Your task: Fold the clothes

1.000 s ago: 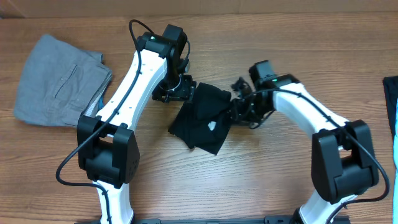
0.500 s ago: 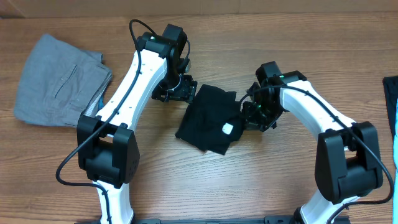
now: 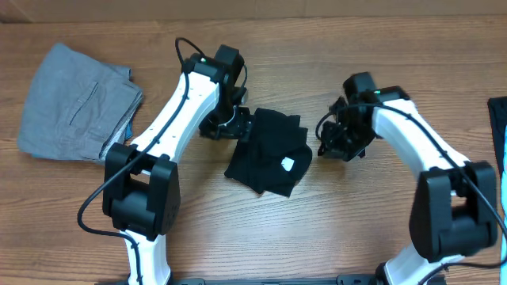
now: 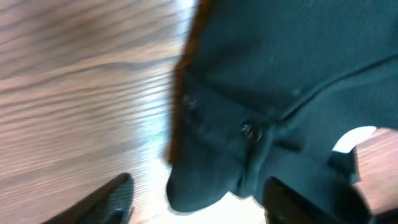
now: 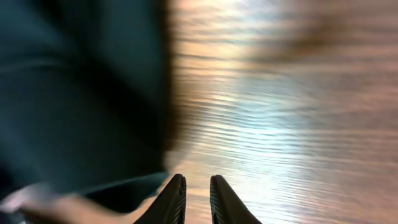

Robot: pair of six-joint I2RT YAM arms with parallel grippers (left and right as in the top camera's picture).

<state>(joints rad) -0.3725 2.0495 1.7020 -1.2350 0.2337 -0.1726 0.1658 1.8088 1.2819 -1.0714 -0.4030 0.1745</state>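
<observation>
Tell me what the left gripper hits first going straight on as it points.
Most likely the black garment: its edge lies straight ahead between the left gripper's open fingers. The wrist view is blurred, so depth is unclear.

Both arms have smooth white shells on their long links and boxy black housings at the joints. The left arm (image 3: 178, 103) trails a thin black cable (image 3: 81, 220) looping off its lower block. The right arm (image 3: 412, 142) shows a small green spot (image 3: 379, 93) near its wrist. The right gripper (image 5: 194, 199) has slim, dark, tapered fingers (image 5: 176, 196); the left gripper (image 4: 196, 186) looks dark and blurred
</observation>
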